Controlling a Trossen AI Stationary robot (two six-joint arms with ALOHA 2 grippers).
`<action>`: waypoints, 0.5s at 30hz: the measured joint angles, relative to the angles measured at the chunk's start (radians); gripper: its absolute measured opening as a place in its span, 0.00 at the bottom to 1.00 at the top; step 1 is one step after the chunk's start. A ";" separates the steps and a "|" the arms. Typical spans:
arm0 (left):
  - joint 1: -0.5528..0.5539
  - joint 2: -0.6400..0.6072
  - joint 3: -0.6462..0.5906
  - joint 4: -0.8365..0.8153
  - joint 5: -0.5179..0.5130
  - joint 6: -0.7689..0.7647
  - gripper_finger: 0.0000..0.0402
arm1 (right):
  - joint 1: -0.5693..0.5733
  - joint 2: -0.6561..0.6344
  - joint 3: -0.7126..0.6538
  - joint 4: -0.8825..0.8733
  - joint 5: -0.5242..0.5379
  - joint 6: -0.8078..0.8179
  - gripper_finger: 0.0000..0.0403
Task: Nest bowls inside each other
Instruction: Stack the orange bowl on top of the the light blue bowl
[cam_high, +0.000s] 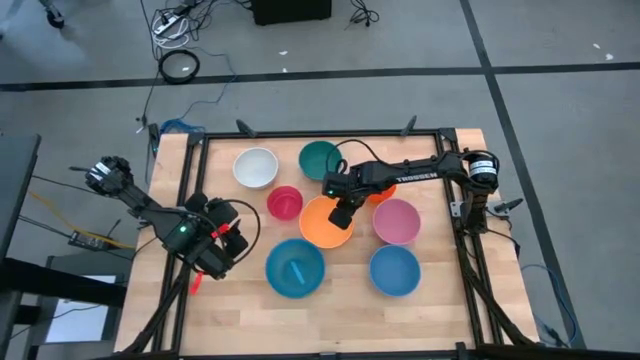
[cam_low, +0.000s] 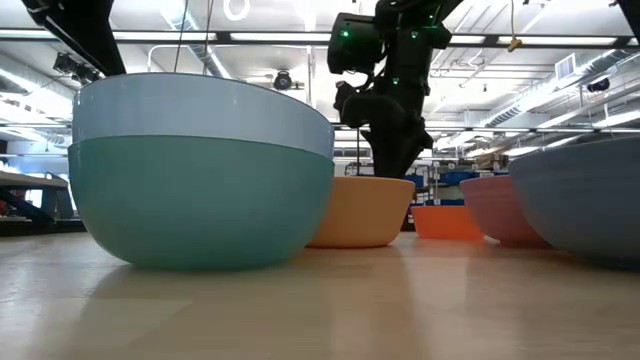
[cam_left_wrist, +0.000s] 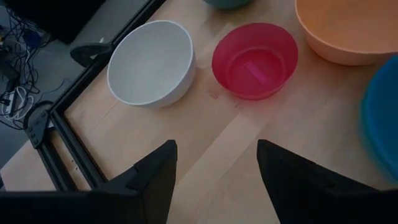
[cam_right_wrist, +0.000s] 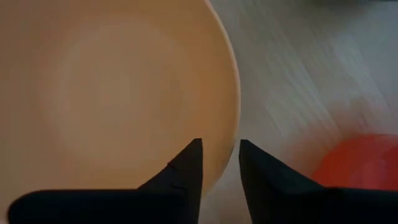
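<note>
My right gripper (cam_right_wrist: 221, 143) points down over the orange-yellow bowl (cam_high: 322, 224) at mid-table. Its fingers stand a little apart, one inside and one outside the bowl's right rim. The bowl rests on the table (cam_low: 355, 215). My left gripper (cam_left_wrist: 214, 180) hangs open above the table's left side (cam_high: 220, 250), holding nothing. A red bowl (cam_left_wrist: 255, 59) and a white bowl (cam_left_wrist: 152, 65) lie ahead of it. In the low view, a light blue bowl (cam_low: 200, 105) sits nested in a teal one (cam_low: 200, 205). My right gripper straddles the orange-yellow bowl's rim (cam_right_wrist: 231, 134) from above, one finger (cam_right_wrist: 186, 171) inside the bowl and the other (cam_right_wrist: 264, 177) outside. A thin strip of table shows between rim and outer finger. Whether either finger touches the rim, I cannot tell.
A dark teal bowl (cam_high: 320, 160) stands at the far middle. A small orange-red bowl (cam_high: 382, 195) lies partly under my right arm, with a pink bowl (cam_high: 396, 221) beside it and a blue bowl (cam_high: 394, 270) nearer. A black frame (cam_high: 190, 190) borders the table.
</note>
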 joint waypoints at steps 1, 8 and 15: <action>0.000 0.000 0.000 0.000 0.000 0.000 0.57 | -0.001 0.000 0.000 0.000 0.000 0.000 0.25; 0.000 0.000 0.000 0.001 0.000 0.000 0.57 | -0.004 0.000 0.000 0.034 0.003 0.000 0.29; 0.000 0.000 0.000 0.002 0.000 0.000 0.57 | -0.016 0.027 -0.001 0.043 -0.002 -0.003 0.30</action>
